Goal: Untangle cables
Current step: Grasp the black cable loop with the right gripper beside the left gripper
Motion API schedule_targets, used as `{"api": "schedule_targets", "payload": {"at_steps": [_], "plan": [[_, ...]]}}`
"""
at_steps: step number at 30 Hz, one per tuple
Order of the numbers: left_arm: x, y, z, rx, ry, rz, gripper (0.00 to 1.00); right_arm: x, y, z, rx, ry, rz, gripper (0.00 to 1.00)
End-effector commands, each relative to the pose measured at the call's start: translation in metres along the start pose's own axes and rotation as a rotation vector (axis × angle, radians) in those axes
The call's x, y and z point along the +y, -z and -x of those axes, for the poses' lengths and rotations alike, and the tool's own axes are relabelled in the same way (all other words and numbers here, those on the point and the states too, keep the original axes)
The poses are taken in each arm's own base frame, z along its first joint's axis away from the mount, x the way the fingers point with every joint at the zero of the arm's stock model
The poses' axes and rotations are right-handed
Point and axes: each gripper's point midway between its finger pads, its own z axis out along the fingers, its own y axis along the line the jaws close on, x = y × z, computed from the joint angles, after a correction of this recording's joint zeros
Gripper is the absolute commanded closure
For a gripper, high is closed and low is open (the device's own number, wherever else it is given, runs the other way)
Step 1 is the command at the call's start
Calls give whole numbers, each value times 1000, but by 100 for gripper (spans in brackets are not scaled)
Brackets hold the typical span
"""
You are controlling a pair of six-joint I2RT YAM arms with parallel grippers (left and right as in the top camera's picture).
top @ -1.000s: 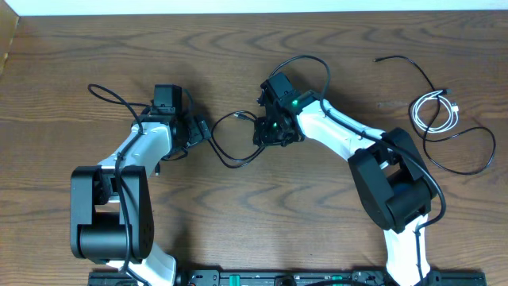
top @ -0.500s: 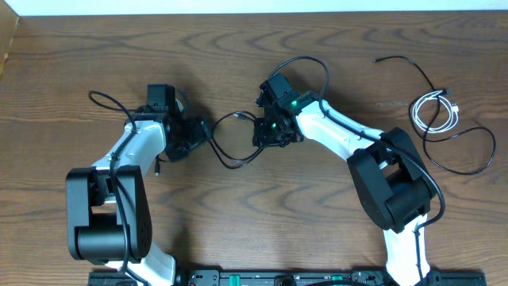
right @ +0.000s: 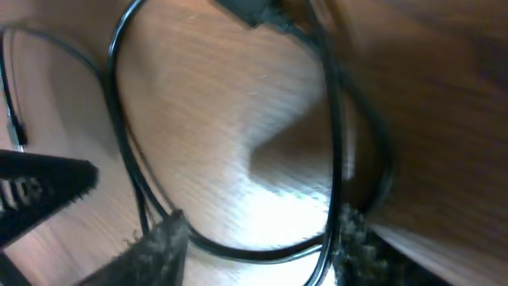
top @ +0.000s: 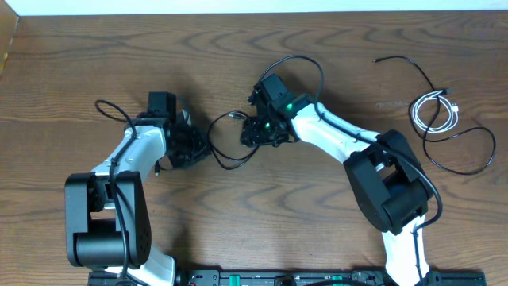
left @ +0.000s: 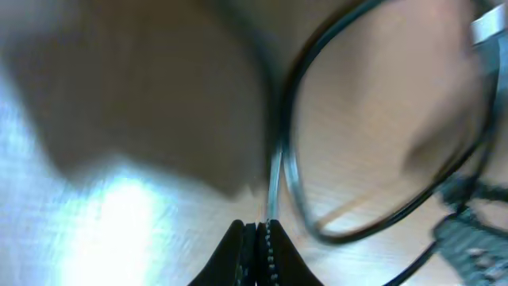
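Note:
A thin black cable (top: 225,163) lies in a loop on the wooden table between my two grippers. My left gripper (top: 197,148) is at the loop's left side. In the left wrist view its jaws (left: 258,227) are pressed together with a strand of that cable (left: 274,179) running out from the tips. My right gripper (top: 255,132) is over the loop's right end and is open. Its fingers (right: 159,242) stand wide apart, with the cable (right: 254,253) crossing the gap between them. A white looped cable (top: 435,111) and a second black cable (top: 464,155) lie far right.
The second black cable's plug end (top: 379,59) lies near the table's back right. A thicker black wire (top: 305,62) arcs over my right arm, and another (top: 107,107) loops off my left arm. The table's back edge (top: 254,11) runs along the top.
My left gripper has gone from wide open to shut at the loop's left side. My right gripper shifted a little left and its jaws widened. The cable loop moved slightly left.

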Motion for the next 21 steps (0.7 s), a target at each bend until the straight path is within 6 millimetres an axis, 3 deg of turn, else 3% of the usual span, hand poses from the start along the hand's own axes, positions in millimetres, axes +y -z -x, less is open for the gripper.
{"api": "schedule_targets", "payload": {"at_steps": [1, 11, 21], "plan": [[9, 1, -15, 43, 23, 34, 92, 10, -8, -7, 13, 16, 22, 44], [18, -4, -28, 79, 36, 60, 92, 25, -10, 5, -44, 61, 57, 71], [18, -5, -27, 76, 35, 58, 92, 33, -23, -3, -96, 154, -80, 68]]}}
